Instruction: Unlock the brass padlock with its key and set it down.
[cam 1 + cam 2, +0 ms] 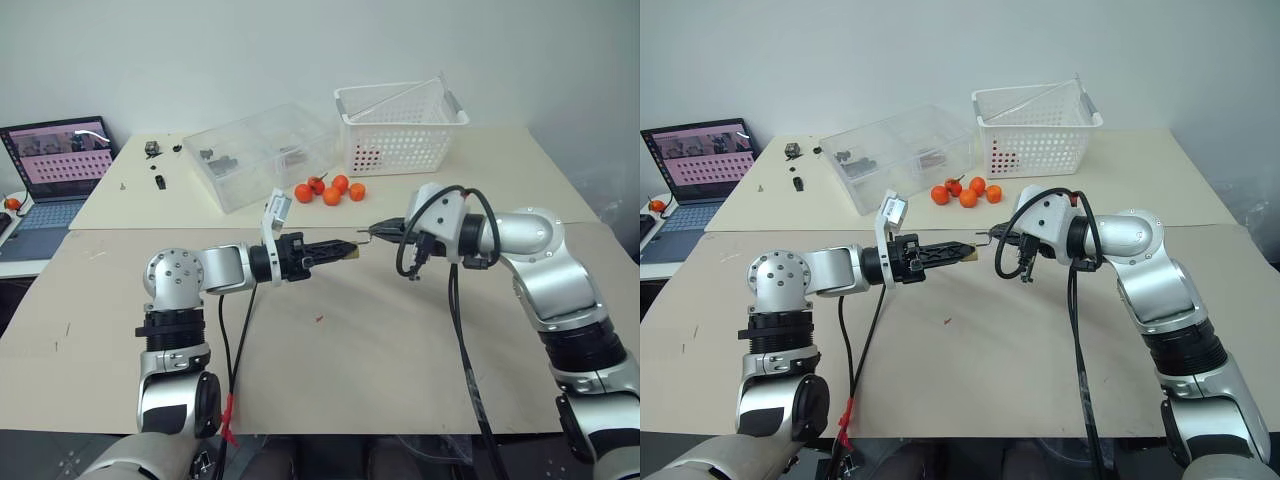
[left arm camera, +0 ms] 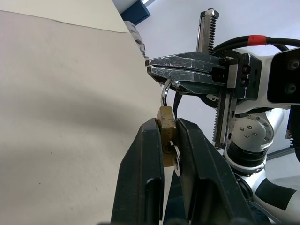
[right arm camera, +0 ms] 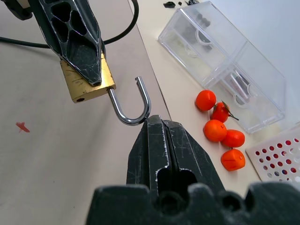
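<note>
Two grippers meet above the middle of your pale tan table, well clear of its surface. Your left gripper points level toward the right arm, its two black fingers pinched narrowly on the body of the small golden-yellow brass padlock, so the lock hangs in the air between the arms rather than resting on anything. In the right wrist view you can see the thin silvery U-shaped shackle swung open, one leg still in the body and the other end free. Your right gripper has its fingers pressed fully together, with the tips touching the bend of that shackle; whether they actually pinch it, you cannot tell. In the left wrist view a pale silvery piece of metal, apparently the small key, shows between the left fingers just below the padlock's body. Further back on the table lie five small round orange fruits, just beside a clear plastic drawer box and a white perforated plastic basket. An open laptop sits at the far left.
</note>
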`<state>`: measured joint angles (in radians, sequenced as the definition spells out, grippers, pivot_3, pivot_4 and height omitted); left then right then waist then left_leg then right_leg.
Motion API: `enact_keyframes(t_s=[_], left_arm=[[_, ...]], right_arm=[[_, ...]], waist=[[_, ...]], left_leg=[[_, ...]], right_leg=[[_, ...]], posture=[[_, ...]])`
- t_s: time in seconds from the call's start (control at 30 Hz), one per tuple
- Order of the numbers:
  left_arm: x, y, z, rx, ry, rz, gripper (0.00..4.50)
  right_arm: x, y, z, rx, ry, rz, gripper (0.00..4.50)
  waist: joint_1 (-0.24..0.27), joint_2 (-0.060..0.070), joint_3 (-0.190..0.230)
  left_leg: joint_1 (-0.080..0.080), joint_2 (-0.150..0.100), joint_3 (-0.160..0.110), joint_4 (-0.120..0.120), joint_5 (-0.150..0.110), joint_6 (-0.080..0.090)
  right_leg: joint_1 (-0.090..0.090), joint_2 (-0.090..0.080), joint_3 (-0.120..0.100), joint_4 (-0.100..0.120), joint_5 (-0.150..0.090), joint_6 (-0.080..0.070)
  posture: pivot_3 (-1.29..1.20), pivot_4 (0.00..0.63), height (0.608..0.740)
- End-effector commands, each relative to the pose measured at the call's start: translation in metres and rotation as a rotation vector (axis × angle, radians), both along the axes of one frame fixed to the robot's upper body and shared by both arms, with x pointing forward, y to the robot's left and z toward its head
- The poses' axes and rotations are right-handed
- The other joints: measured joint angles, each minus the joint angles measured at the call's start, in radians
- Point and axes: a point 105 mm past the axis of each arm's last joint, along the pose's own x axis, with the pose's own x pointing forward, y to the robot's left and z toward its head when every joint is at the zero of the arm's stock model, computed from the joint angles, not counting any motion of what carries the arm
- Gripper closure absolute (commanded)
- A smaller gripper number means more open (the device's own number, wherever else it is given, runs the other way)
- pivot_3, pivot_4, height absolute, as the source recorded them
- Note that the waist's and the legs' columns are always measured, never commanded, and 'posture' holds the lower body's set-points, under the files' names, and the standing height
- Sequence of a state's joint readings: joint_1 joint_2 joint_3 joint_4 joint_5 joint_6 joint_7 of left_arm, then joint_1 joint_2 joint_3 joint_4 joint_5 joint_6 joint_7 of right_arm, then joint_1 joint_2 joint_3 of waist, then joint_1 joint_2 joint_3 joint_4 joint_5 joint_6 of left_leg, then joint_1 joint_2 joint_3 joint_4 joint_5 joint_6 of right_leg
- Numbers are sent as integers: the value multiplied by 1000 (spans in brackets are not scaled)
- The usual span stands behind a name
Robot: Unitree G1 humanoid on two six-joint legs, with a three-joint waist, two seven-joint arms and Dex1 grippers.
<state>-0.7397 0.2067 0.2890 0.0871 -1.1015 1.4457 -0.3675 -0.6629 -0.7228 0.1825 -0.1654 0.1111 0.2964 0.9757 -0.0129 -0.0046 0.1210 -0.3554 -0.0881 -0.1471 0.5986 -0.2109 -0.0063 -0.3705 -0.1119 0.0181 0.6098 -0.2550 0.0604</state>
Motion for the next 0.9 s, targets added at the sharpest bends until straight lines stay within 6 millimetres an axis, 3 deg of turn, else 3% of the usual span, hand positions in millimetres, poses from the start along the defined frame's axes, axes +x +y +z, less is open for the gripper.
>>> enact_keyframes(t_s=[0.03, 0.2, 0.33, 0.5, 0.6, 0.77, 0.9], left_arm=[[-4, 2, 8, -4, -39, -19, 4480], [-6, 7, 3, 37, -37, -30, 4480], [-8, 12, -3, 82, -34, -46, 4480], [-11, 20, -10, 126, -28, -65, 4480], [-15, 27, -13, 156, -22, -81, 4480], [-20, 33, -22, 180, 14, -109, 4480], [-22, 34, -33, 173, 67, -118, 4480]], right_arm=[[-5, -11, 18, -28, -27, 1, 4487], [-9, -28, 22, -49, 34, -21, 4487], [-16, -33, 29, 30, 120, -12, 4487], [-45, -19, 26, 88, 286, 101, 3040], [-64, -10, 21, 75, 371, 172, 1903], [-75, -4, 19, 53, 412, 204, 145], [-75, -3, 18, 44, 412, 190, 49]], waist=[[0, 0, 0], [-1, 0, 0], [-3, 0, 0], [-2, 0, 0], [-1, 0, 0], [1, 0, 0], [1, 0, 0]], left_leg=[[0, 0, 0, 0, 0, 0], [0, 0, 1, 0, 0, 0], [0, 0, 2, 0, -1, 2], [0, 1, 0, 0, -3, 6], [0, 1, -3, -1, -4, 6], [0, 0, -3, 0, -4, 7], [0, 0, -3, -1, -4, 8]], right_leg=[[0, 0, 0, 0, 0, 0], [0, 0, 0, 0, 0, 0], [0, 0, 0, 0, 0, 0], [0, 1, 0, 0, 0, 0], [0, 0, 0, 0, 0, 0], [0, -1, 0, -1, 0, 0], [-1, 0, 0, 0, 0, 0]], posture=[[0, 150, 740], [0, 150, 740], [0, 150, 740], [0, 150, 740], [0, 150, 740], [0, 150, 740], [0, 150, 740]])
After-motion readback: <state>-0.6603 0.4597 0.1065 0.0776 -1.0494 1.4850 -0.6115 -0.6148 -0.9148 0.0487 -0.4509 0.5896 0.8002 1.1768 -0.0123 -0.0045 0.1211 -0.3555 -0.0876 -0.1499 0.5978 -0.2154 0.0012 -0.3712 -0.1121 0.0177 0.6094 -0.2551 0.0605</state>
